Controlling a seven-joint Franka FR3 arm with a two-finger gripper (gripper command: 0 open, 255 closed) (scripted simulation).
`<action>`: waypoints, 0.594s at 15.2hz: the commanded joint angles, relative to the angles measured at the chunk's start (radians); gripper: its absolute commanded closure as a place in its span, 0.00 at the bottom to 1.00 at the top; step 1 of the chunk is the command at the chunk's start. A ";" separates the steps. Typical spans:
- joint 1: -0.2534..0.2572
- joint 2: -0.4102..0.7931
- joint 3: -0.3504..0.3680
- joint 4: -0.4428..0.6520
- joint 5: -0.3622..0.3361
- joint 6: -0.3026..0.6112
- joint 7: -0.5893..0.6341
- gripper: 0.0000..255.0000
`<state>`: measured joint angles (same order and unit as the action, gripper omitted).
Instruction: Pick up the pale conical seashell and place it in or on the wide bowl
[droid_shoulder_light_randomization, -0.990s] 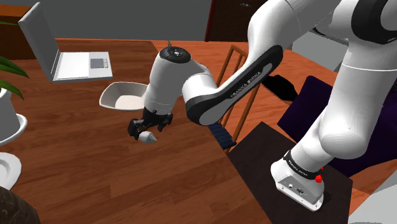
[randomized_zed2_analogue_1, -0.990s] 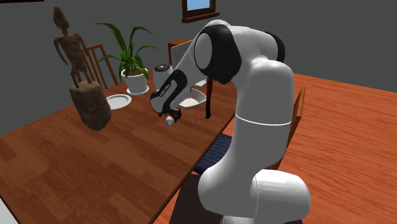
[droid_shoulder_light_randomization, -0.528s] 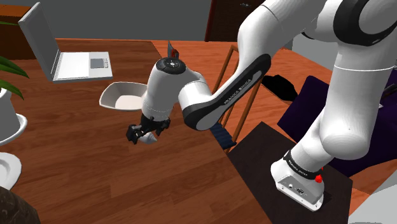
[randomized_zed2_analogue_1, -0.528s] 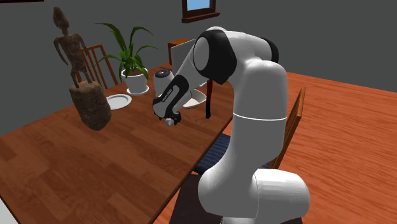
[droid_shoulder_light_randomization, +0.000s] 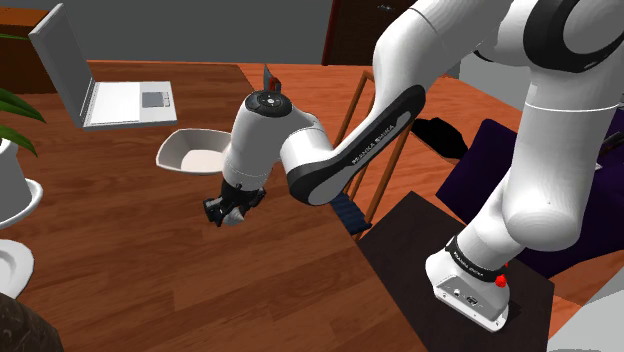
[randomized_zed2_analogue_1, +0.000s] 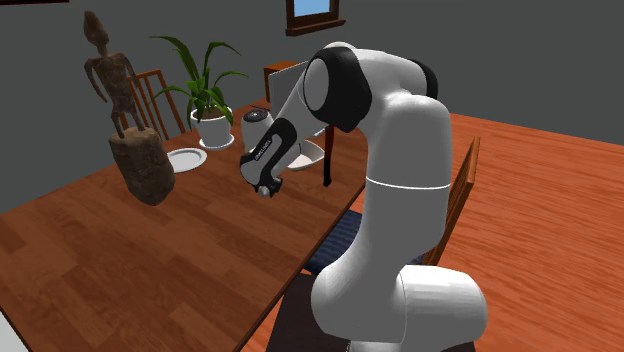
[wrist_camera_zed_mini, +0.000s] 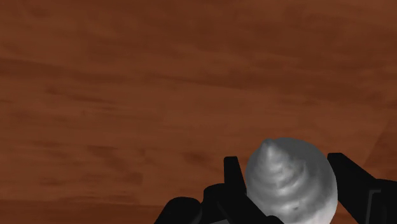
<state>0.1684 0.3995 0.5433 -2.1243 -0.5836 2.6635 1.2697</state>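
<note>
The pale grey, ridged conical seashell (wrist_camera_zed_mini: 291, 181) sits on the brown wooden table between my gripper's (wrist_camera_zed_mini: 286, 164) two black fingers (wrist_camera_zed_mini: 233, 173), which press against both of its sides. In the shoulder view the gripper (droid_shoulder_light_randomization: 228, 212) is down at the table top, shut on the shell (droid_shoulder_light_randomization: 236, 215), a short way in front of the wide white bowl (droid_shoulder_light_randomization: 190, 152). In the second exterior view the gripper (randomized_zed2_analogue_1: 265, 190) hangs low over the table near its edge, with the bowl (randomized_zed2_analogue_1: 306, 156) just behind the arm.
An open grey laptop (droid_shoulder_light_randomization: 110, 90) stands behind the bowl. A potted plant (randomized_zed2_analogue_1: 208, 115) and a white plate (randomized_zed2_analogue_1: 185, 158) are at the far end. A tall brown figure (randomized_zed2_analogue_1: 135, 150) stands on the table. A wooden chair (droid_shoulder_light_randomization: 372, 140) is at the table's edge.
The gripper came down around the shell and moved slightly toward the shoulder view's left. Its fingers, wide apart before, have closed against the shell.
</note>
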 joint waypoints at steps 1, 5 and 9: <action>0.000 0.000 0.000 0.000 0.000 0.000 0.000 1.00; 0.000 0.000 0.000 0.000 0.000 0.000 0.000 1.00; -0.014 -0.021 0.019 -0.001 0.026 -0.017 -0.020 1.00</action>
<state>0.1597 0.3877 0.5543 -2.1239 -0.5679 2.6529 1.2569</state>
